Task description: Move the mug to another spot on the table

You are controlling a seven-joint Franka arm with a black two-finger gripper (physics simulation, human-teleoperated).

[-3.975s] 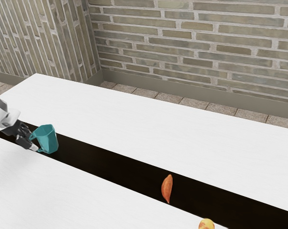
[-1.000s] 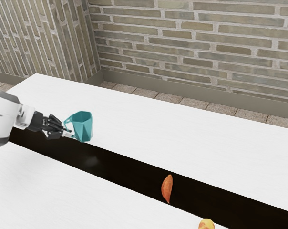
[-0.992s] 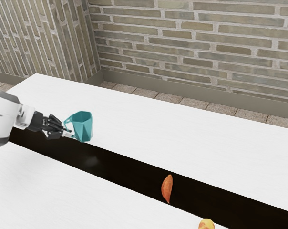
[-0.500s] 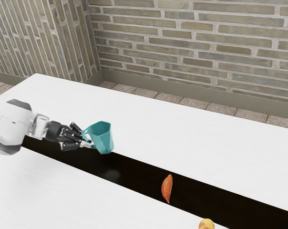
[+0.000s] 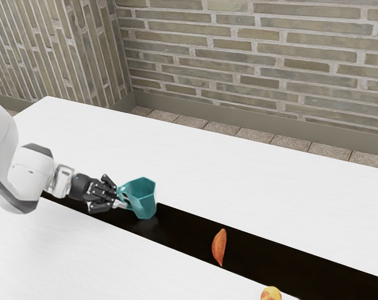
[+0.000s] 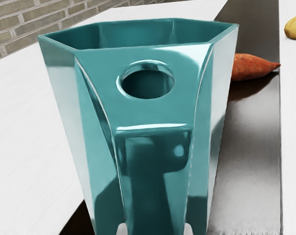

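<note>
While fingers hold it, mug is over blk strip.

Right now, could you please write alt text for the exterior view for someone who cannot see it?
A black gripper holds a teal mug by its handle over the table's dark strip; an orange sweet potato lies farther along the strip.

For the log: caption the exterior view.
Gripper holds mug by its handle over the table's dark strip; sweet potato lies farther along.
</note>
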